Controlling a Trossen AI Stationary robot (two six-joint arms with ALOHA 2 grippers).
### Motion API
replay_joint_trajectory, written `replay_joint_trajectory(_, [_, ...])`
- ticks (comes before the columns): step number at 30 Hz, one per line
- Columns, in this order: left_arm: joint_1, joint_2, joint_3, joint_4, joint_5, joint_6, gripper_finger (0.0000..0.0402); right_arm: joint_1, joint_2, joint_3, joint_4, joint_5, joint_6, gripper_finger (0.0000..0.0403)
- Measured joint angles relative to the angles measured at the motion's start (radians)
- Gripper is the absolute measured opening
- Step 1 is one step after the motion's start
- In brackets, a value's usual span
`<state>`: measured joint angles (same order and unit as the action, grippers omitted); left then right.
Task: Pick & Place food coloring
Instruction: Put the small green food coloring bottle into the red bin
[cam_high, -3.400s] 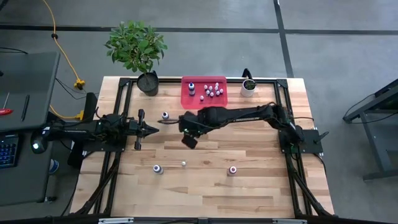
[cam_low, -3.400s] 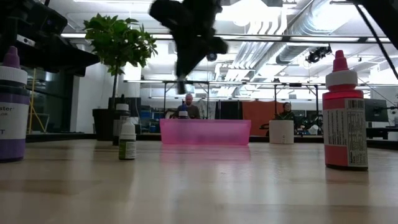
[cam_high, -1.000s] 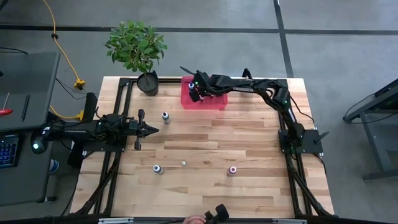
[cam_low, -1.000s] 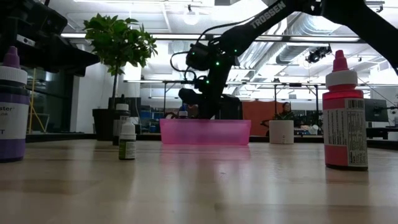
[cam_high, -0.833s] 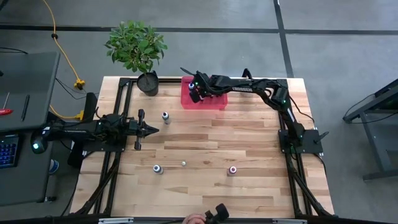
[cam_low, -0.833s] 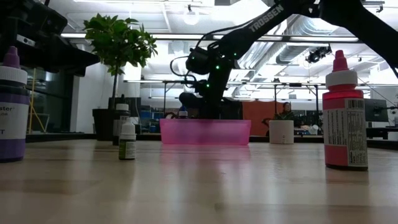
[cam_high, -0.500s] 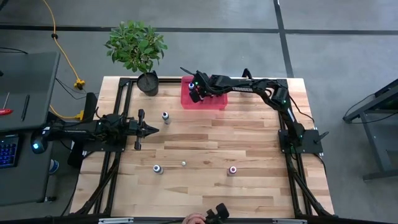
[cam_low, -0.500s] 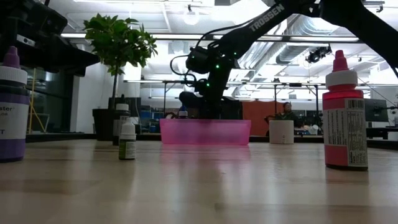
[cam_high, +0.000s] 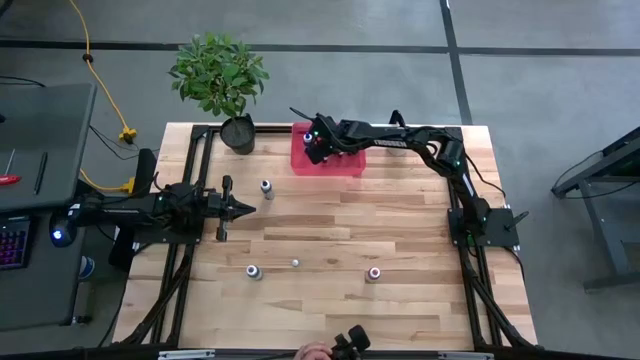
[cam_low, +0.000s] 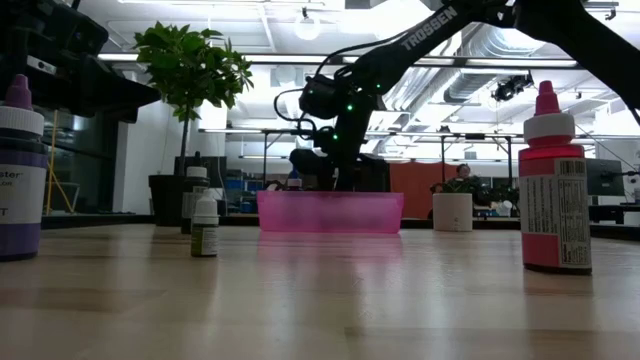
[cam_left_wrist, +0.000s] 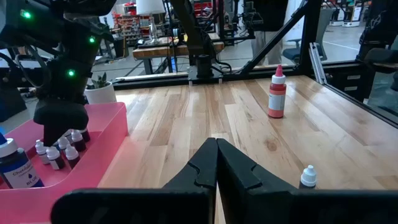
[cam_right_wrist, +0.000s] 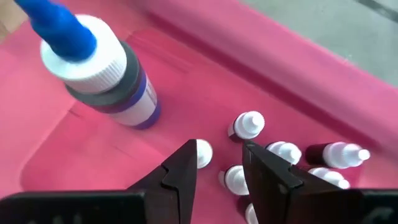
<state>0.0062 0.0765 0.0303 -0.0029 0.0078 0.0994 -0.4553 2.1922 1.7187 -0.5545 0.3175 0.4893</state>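
We have our right hand (cam_right_wrist: 219, 163) low inside the pink tray (cam_high: 300, 160), its fingers standing a little apart with a small whitish bottle (cam_right_wrist: 203, 153) showing in the gap between them. From the frames we cannot tell whether the pads still touch it, so we judge this to be the release of one food coloring bottle among the others.

To do the release well, we should let the fingers spread only enough to clear the cap, since more small bottles (cam_right_wrist: 247, 126) crowd just beyond the fingertips and a wide spread could topple them. The blue-capped bottle (cam_right_wrist: 99, 67) stands off to one side of the hand, apart from it. Lifting straight up before swinging away would keep the cluster upright.

The right arm is stretched long across the far side of the table (cam_high: 330, 230), its wrist bent so the hand points down into the tray.

Our left hand (cam_left_wrist: 216, 163) waits over the left part of the table, fingers pressed together. Ahead of it a red bottle (cam_left_wrist: 277, 93) stands on the table, and a white-capped bottle (cam_left_wrist: 308, 177) sits well off to the right of its fingertips.
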Motion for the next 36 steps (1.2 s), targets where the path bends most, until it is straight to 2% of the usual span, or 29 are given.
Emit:
replay_joint_trajectory(7, [0.0, 0.0, 0.0, 0.0, 0.0, 0.0, 0.0, 0.005, -0.026, 0.001, 0.002, 0.006, -0.045, 0.0118])
replay_joint_trajectory(14, [0.0, 0.0, 0.0, 0.0, 0.0, 0.0, 0.0, 0.023, -0.122, 0.001, -0.003, -0.031, -0.147, 0.0119])
replay_joint_trajectory(19, [0.0, 0.0, 0.0, 0.0, 0.0, 0.0, 0.0, 0.052, -0.216, 0.001, -0.031, -0.126, -0.239, 0.0119])
replay_joint_trajectory(28, [0.0, 0.0, 0.0, 0.0, 0.0, 0.0, 0.0, 0.183, -0.313, 0.002, -0.158, -0.432, -0.396, 0.0119])
replay_joint_trajectory(36, [0.0, 0.0, 0.0, 0.0, 0.0, 0.0, 0.0, 0.329, -0.316, 0.002, -0.193, -0.441, -0.521, 0.0119])
